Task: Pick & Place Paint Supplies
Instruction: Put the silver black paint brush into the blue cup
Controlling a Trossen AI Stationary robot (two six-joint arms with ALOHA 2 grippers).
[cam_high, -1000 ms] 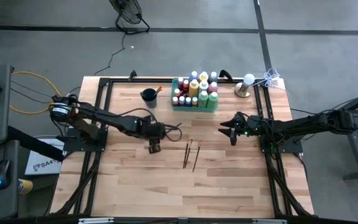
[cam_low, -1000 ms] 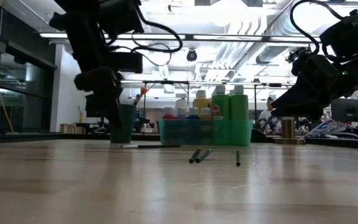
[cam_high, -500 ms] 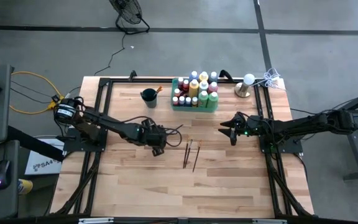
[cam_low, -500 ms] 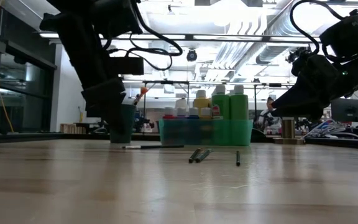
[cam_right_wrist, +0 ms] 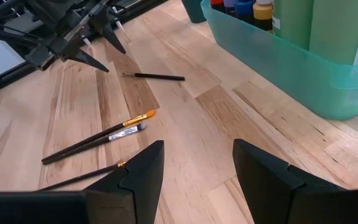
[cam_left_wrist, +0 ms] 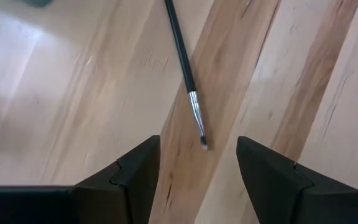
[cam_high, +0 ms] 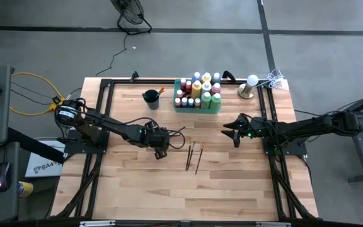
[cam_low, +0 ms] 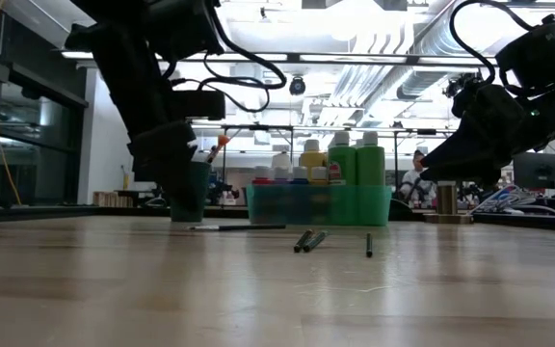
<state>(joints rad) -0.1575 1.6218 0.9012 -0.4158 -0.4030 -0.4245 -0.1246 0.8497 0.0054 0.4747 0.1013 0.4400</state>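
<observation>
Paint bottles [cam_high: 197, 88] stand in a translucent green tray [cam_high: 198, 107] at the far side. Three dark-handled brushes [cam_high: 194, 157] lie flat mid-table, also in the right wrist view [cam_right_wrist: 98, 137]. A fourth brush [cam_left_wrist: 182, 59] lies alone on the wood, seen too in the low view [cam_low: 237, 227]. My left gripper [cam_left_wrist: 197, 146] is open and points down over it, one finger on each side of its bristle tip [cam_left_wrist: 202, 142], touching nothing. In the high view that gripper [cam_high: 159, 151] is left of the three brushes. My right gripper [cam_high: 235, 133] hovers open on the right.
A dark round cup [cam_high: 150, 97] with something orange in it stands left of the tray. A metal stand with a white ball [cam_high: 249, 87] and a white wire object [cam_high: 275, 80] sit at the far right corner. Black frame rails [cam_high: 99, 113] border the table.
My left gripper came down toward the table and tipped forward over the lone brush, shifting slightly toward the near edge, then slowed. The brushes and my right arm stayed put.
</observation>
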